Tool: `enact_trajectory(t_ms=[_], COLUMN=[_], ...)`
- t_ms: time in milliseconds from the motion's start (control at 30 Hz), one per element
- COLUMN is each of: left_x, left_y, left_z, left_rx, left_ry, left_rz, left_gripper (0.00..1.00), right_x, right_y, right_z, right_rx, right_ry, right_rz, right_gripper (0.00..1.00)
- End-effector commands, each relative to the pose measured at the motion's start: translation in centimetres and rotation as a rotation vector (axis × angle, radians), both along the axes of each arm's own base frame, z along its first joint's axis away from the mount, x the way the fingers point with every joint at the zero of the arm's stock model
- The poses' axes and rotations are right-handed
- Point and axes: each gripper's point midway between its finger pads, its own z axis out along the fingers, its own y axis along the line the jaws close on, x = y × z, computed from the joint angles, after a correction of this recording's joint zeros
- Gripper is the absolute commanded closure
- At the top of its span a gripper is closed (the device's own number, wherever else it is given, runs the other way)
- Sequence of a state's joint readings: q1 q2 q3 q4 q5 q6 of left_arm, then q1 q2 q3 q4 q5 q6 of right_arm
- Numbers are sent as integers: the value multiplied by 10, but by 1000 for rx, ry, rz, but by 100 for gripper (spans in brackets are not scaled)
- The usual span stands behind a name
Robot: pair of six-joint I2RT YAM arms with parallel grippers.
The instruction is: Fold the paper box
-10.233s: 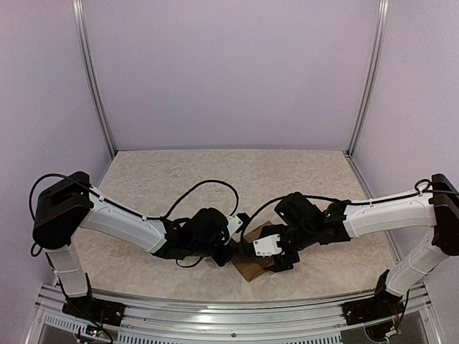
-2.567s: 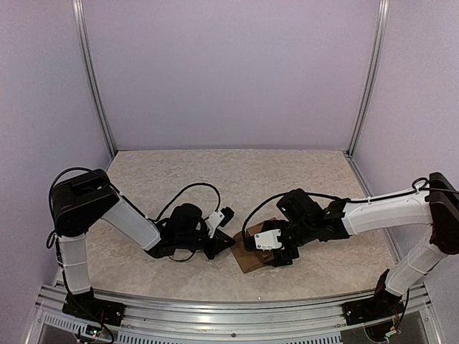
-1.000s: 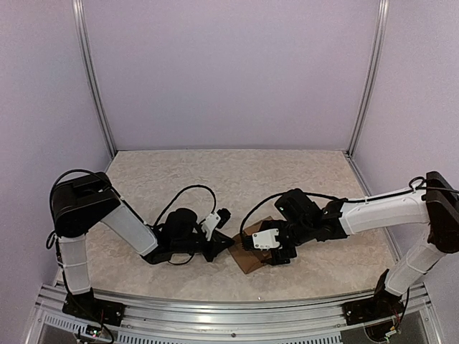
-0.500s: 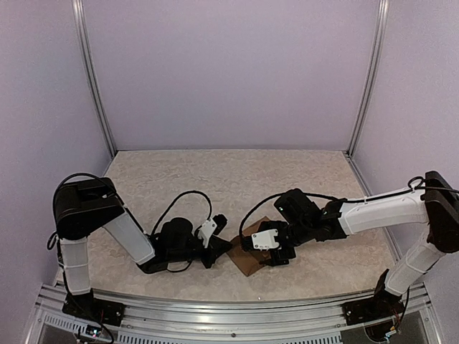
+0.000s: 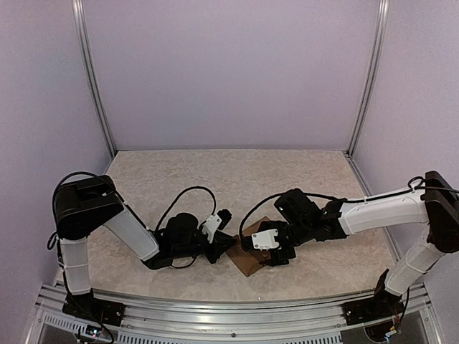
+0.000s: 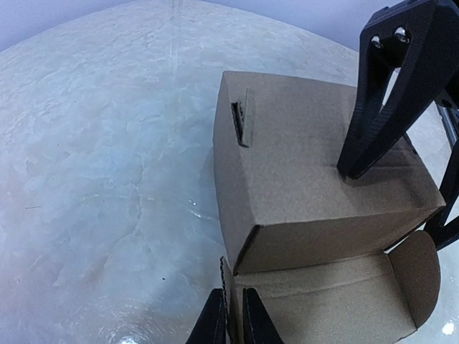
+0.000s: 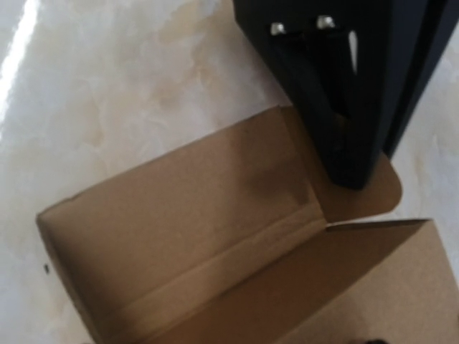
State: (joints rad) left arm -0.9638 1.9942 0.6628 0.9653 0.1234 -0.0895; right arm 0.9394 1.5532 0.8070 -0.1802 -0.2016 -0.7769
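Observation:
The paper box (image 5: 249, 259) is brown cardboard, lying between the two arms near the table's front. In the left wrist view its closed body (image 6: 315, 165) has a slot on top, and an open flap (image 6: 323, 304) lies in front. My left gripper (image 6: 233, 322) is shut on the flap's upright end tab, which shows edge-on between its fingers. My right gripper (image 5: 271, 252) stands open over the box. One of its fingers (image 6: 380, 107) rests its tip on the box top, and the other (image 6: 448, 215) hangs past the box's right end. The right wrist view shows the flap's inner side (image 7: 179, 215).
The box sits on a pale marbled tabletop (image 5: 237, 179) with metal corner posts (image 5: 93, 79) and lilac walls round it. A rail (image 5: 229, 315) runs along the near edge. A black cable (image 5: 190, 197) loops over the left arm.
The left arm has shifted a little to the right, toward the box, with its fingers still at the flap tab. The right arm and the box have stayed put.

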Motion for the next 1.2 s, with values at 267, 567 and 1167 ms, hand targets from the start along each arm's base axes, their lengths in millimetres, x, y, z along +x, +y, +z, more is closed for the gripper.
enact_trajectory(t_ms=[267, 567, 1167], left_x=[-7, -14, -11], left_y=[11, 11, -9], left_z=[-1, -2, -5], left_rx=[29, 34, 137], left_ry=[43, -22, -76], left_rz=[19, 27, 37], left_gripper=[99, 100, 100], right_x=[-32, -28, -28], right_y=[-42, -43, -45], right_z=[-49, -50, -52], right_rx=[-205, -200, -209], right_ry=[162, 181, 186], right_rz=[-15, -48, -33], right_gripper=[20, 20, 20])
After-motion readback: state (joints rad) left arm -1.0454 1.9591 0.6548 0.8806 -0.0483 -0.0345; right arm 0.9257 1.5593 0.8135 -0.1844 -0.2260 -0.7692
